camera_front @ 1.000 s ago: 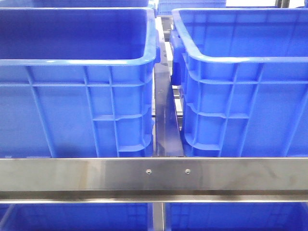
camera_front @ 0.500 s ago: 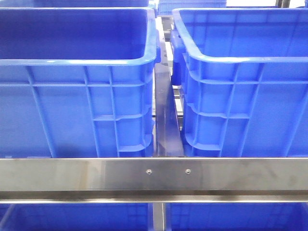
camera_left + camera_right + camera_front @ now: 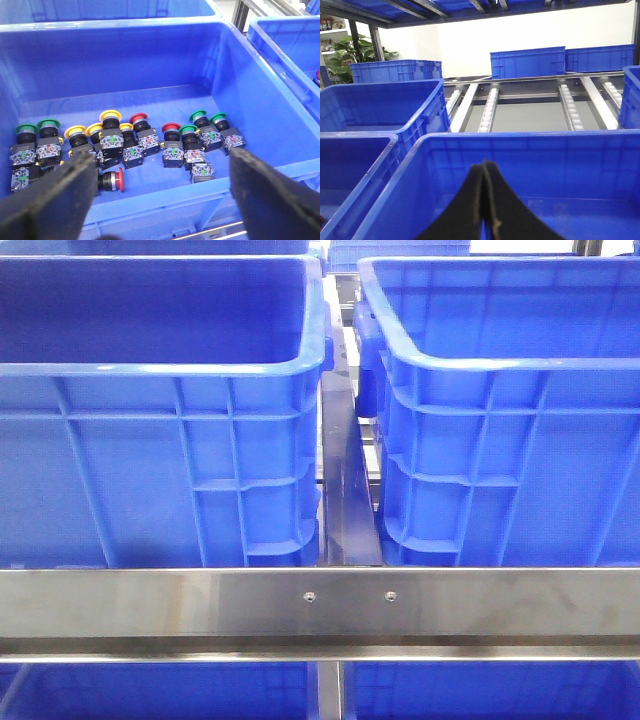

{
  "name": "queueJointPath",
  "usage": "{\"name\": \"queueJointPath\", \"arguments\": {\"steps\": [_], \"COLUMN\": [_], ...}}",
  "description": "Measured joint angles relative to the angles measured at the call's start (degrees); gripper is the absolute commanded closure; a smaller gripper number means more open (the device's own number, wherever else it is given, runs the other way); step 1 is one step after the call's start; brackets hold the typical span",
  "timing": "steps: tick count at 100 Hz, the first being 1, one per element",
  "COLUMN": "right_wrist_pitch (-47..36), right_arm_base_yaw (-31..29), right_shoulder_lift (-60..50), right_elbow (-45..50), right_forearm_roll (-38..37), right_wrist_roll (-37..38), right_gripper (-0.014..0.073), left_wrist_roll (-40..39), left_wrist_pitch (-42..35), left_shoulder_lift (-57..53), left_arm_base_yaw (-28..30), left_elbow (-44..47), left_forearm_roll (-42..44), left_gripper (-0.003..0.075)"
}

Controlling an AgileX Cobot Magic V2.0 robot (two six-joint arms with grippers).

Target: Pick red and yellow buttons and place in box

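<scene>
While the left gripper [image 3: 160, 200] hangs spread wide over a blue crate [image 3: 240, 90], red buttons [image 3: 138, 120], yellow buttons [image 3: 111, 116] and green buttons [image 3: 198, 115] crowd its floor, touching. The right gripper [image 3: 484, 200] is pressed together above another blue bin [image 3: 600, 155]. No writing is readable.

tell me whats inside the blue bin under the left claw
The blue bin holds push buttons: green, yellow and red. The left claw's fingers cover some.

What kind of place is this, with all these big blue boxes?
Probably a factory or warehouse sorting station. Blue bins sit on a steel rack with roller tracks, and one bin holds many push buttons waiting to be sorted.
</scene>
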Motion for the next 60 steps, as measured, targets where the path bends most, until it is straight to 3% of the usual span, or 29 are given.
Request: {"name": "queueJointPath", "arguments": {"steps": [23,60], "right_wrist_pitch": [0.00,0.10], "right_arm_base_yaw": [0.00,0.00], "right_shoulder_lift": [0.00,0.00], "right_elbow": [0.03,0.03], "right_forearm_roll": [0.00,0.00], "right_wrist_roll": [0.11,0.11], "right_gripper": [0.0709,0.0709], "left_wrist_roll": [0.00,0.00], "left_wrist_pitch": [-0.95,-1.77], "left_shoulder_lift": [5.02,31.77], "left_arm_base_yaw": [0.00,0.00], "left_elbow": [-2.43,-15.68], "left_forearm_roll": [0.00,1.04], "left_gripper": [0.0185,0.0185]}}
